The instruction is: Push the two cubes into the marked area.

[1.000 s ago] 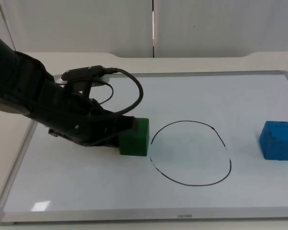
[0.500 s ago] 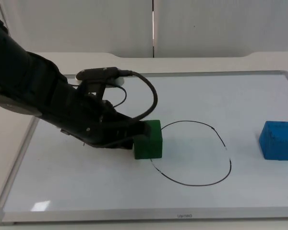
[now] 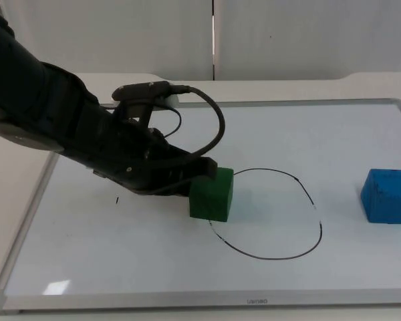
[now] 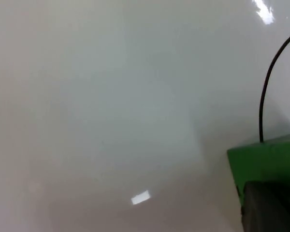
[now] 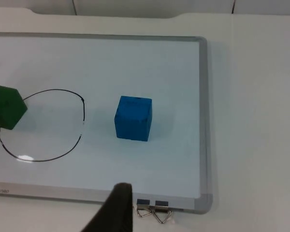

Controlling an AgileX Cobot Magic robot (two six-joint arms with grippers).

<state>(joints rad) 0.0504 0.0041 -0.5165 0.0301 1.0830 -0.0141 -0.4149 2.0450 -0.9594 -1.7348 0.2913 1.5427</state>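
Fingers of the left gripper (image 3: 195, 179) could not be told open from closed: in the top view its black tip lay pressed against the green cube's (image 3: 212, 194) left face. That cube sat on the whiteboard (image 3: 361, 134), straddling the left edge of the drawn circle (image 3: 267, 213). From the left wrist, the green cube (image 4: 270, 162) appeared just ahead of a dark fingertip (image 4: 269, 208), with one arc of the circle's line (image 4: 267, 92) curving away from it. The blue cube (image 3: 387, 195) stood well outside the circle, near the board's right edge. From the right wrist, both cubes showed, the blue cube (image 5: 133, 118) just beside the circle (image 5: 41, 124), together with two binder clips (image 5: 153, 209) at the board's rim. The right arm waited off the board; whether its fingers were parted could not be told.
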